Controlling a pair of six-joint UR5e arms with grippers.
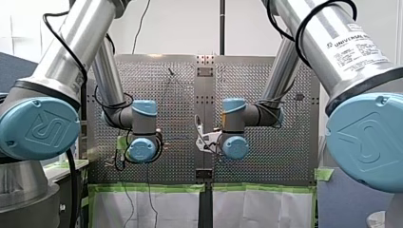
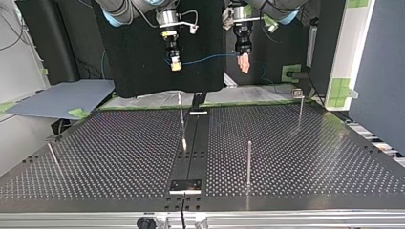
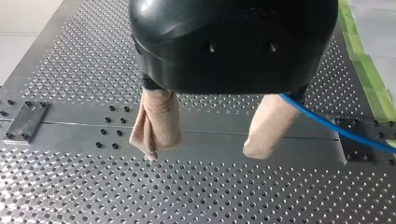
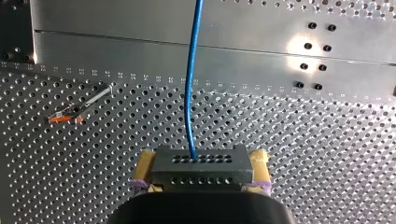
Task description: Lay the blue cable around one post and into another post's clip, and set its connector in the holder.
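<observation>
In the right wrist view my right gripper [image 4: 201, 161] is shut, its yellow pads on the sides of a grey connector block [image 4: 201, 170]. The blue cable [image 4: 190, 93] leaves the block and runs straight ahead over the plate. My left gripper [image 3: 203, 151] is open, its beige fingers [image 3: 156, 123] wide apart with nothing between them. The blue cable [image 3: 336, 128] passes behind the outer finger and off to the side. In the top view both grippers hang high at the back: the right gripper [image 2: 175, 66] at left, the left gripper [image 2: 244, 64] at right, the cable [image 2: 205, 59] strung between them.
Thin metal posts stand on the perforated table [image 2: 310, 157]: one at the centre back [image 2: 181, 112], one in front right [image 2: 249, 162], one at back right [image 2: 300, 107], one at far left [image 2: 52, 155]. A small metal plate [image 2: 186, 186] lies at the near centre edge. An orange-tipped post [image 4: 70, 114] shows below my right gripper.
</observation>
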